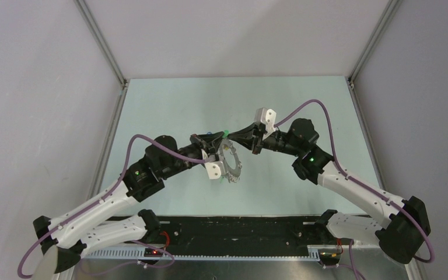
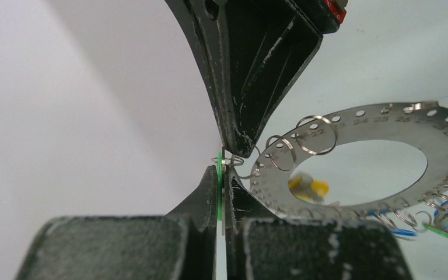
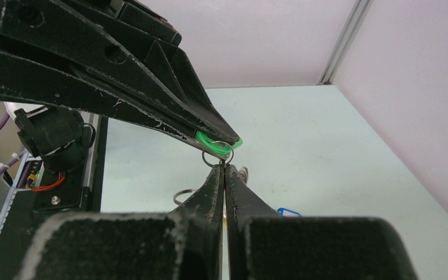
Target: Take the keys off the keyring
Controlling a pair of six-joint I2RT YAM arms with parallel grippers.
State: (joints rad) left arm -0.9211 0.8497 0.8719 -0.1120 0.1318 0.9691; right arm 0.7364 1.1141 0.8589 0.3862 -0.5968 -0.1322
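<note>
**Both grippers pinched at a green tag, keyring alongside**

Count: one keyring, two grippers, at least two green tags, one yellow tag, at least two blue tags. There are three split rings along the keyring's upper-left rim. More crowd its lower right, too bunched to count. No key blade shows clearly in any view.

Left gripper (image 2: 221, 178): fingers pressed together with a green tag (image 3: 202, 138) clamped edge-on between them. Only a thin green line shows at the seam in its own wrist view. From the right wrist view the tag pokes out past the tips.

A small split ring (image 3: 216, 155) hangs off the green tag, right at the meeting point.

Right gripper (image 3: 224, 175): fingers pressed together, no gap. The tips nip the lower edge of that small split ring. The two grippers meet tip to tip, nearly touching.

Keyring (image 2: 356, 131): a flat grey disc with a wide hole and a row of small numbered holes round the rim. It sits just right of the pinch in the left wrist view, tilted. In the top view it is over mid-table (image 1: 169, 116), on the near side of the tips. It hangs in the air, clear of the surface.

The rim split rings (image 2: 318, 153) thread through the numbered holes. The yellow tag (image 2: 308, 186) shows through the keyring's hole, blurred. The blue tags (image 2: 405, 233) hang at the lower right edge.
</note>
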